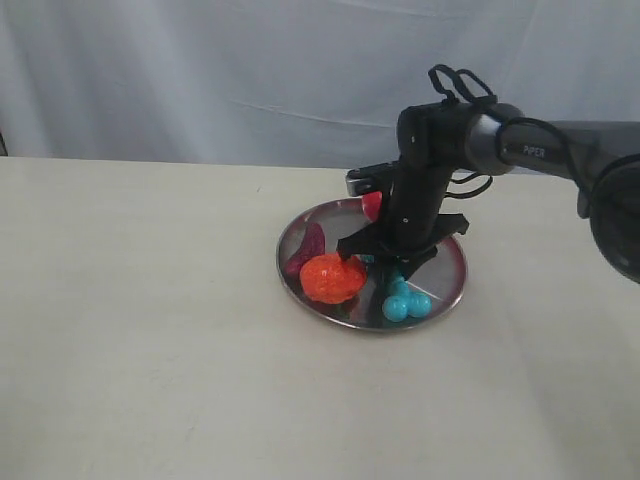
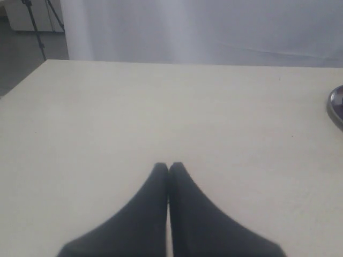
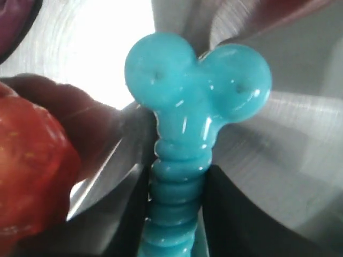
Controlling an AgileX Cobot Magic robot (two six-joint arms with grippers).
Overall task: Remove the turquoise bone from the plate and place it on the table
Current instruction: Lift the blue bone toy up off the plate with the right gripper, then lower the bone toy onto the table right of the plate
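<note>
Right gripper (image 1: 392, 268) clamped on the ribbed shaft of the turquoise bone (image 3: 185, 107), which lies in the near-right part of the plate (image 1: 466, 270).

The plate also holds a lumpy orange-red toy (image 1: 332, 278) just left of the gripper, a dark purple piece (image 1: 308, 250) at the left rim and something red (image 1: 372, 205) at the far side, mostly hidden by the arm. The bone's lobed end looks to rest on the shiny metal. The fingers hold only the narrow, rubbery shaft, so the bone may twist or slip out during the lift. The orange-red toy sits so near that a finger could drag it along or shove the plate across the table (image 1: 150, 330). The left gripper (image 2: 169, 171) hangs far to the left over bare tabletop, its fingers pressed together and holding nothing.
</note>
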